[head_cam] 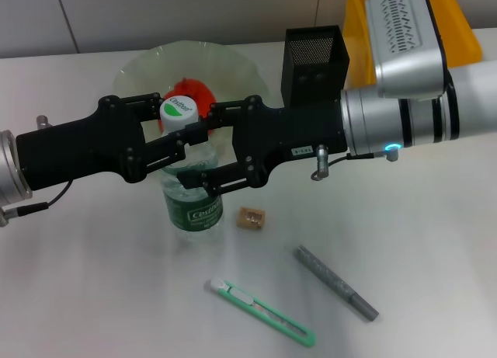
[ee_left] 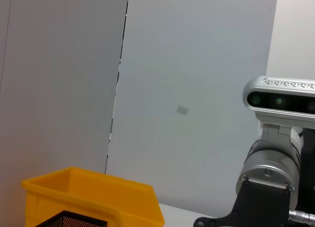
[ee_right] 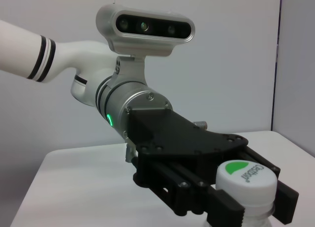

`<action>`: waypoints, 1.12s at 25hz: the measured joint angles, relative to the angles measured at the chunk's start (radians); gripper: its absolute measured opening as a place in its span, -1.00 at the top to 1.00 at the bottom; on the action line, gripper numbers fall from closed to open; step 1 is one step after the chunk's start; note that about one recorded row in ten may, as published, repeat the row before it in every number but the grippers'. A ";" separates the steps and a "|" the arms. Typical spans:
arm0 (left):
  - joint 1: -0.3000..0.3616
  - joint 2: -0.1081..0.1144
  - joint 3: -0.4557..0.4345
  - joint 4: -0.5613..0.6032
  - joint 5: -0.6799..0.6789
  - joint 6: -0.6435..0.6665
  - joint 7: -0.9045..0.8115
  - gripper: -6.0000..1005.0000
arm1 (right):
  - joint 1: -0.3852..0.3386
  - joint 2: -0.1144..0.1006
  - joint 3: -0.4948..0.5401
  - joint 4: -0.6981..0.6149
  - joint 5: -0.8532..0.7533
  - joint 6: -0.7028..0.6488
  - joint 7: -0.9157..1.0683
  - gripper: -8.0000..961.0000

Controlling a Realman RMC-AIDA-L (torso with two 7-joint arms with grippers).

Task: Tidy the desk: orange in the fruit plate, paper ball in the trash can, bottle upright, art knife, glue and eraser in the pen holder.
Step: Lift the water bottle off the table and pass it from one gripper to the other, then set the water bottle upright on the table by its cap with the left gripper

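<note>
A: What do the fingers show?
B: I see both grippers meeting at the bottle (head_cam: 190, 195). The left gripper (head_cam: 180, 144) clamps its neck just under the white cap (head_cam: 179, 110); the right gripper (head_cam: 203, 152) closes on it from the other side. The bottle stands upright on the table (head_cam: 93, 280).

A: And around it?
B: Behind, the orange (head_cam: 194, 90) sits in the plate (head_cam: 147, 71), beside the black mesh holder (head_cam: 314, 59). In front I count 3 loose items: eraser (head_cam: 251, 217), green knife (head_cam: 262, 312), grey glue (head_cam: 335, 282). A yellow bin (head_cam: 458, 24) stands far right.
</note>
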 joint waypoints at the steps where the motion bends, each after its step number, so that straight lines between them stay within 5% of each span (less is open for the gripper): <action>1: 0.000 0.000 0.001 0.000 0.000 0.000 0.000 0.11 | 0.000 0.000 0.000 0.000 0.000 0.000 0.000 -0.62; 19: 0.002 0.000 0.001 0.003 -0.001 0.000 -0.011 0.11 | -0.084 -0.003 0.011 -0.110 0.000 -0.030 0.043 -0.62; 28: 0.001 0.001 0.002 0.003 -0.001 0.001 -0.012 0.11 | -0.207 -0.004 0.056 -0.267 0.001 -0.172 0.094 -0.62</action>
